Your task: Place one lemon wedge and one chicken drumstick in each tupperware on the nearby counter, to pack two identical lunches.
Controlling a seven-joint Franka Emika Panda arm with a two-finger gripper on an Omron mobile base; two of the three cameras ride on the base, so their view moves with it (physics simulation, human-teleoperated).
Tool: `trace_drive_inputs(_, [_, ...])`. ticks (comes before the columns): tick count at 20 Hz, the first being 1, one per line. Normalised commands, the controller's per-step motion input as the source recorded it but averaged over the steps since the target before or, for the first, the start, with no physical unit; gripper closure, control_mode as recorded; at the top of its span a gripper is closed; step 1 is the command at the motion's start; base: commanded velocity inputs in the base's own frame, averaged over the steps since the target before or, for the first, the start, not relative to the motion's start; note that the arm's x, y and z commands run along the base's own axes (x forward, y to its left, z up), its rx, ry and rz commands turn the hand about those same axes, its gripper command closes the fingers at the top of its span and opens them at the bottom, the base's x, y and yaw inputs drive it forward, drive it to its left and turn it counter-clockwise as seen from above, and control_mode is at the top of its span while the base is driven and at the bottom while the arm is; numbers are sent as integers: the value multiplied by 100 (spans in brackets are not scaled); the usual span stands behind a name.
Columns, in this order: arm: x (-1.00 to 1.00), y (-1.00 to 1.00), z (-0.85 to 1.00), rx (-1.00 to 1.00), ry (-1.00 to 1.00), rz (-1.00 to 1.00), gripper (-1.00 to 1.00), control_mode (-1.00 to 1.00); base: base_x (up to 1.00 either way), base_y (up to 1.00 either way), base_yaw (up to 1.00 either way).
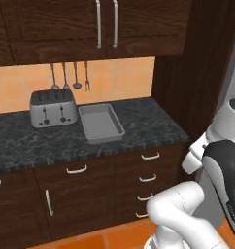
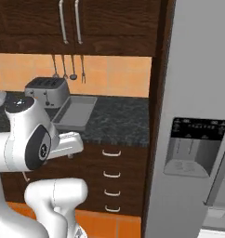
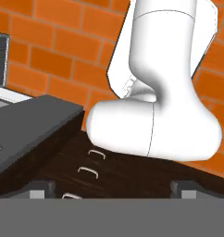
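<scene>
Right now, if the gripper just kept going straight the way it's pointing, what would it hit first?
Probably the robot's own white arm. In the hand view the open gripper faces that white link, with the dark wood drawers below it. Depth is unclear.

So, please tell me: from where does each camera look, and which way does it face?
Left base view: behind the arm's left, facing the counter, toaster and tupperware; arm lower right.
Right base view: behind the arm's right, same counter, plus the fridge; arm lower left.
Hand view: low, facing the drawers and the robot's body; open gripper.
</scene>
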Motion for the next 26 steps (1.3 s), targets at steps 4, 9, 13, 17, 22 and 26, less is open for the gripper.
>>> trace_drive_inputs(4, [0, 0, 0, 0, 0, 0, -100, 100, -62, -61, -6])
trace_drive_inputs(9, [0, 0, 0, 0, 0, 0, -100, 100, 15, -96, 0])
trace_drive_inputs(13, [0, 0, 0, 0, 0, 0, -100, 100, 27, -100, 0])
trace_drive_inputs(17, [0, 0, 0, 0, 0, 0, -100, 100, 20, -95, 0])
trace_drive_inputs(22, [0, 0, 0, 0, 0, 0, -100, 100, 40, -52, 0])
trace_drive_inputs(26, [0, 0, 0, 0, 0, 0, -100, 100, 52, -57, 0])
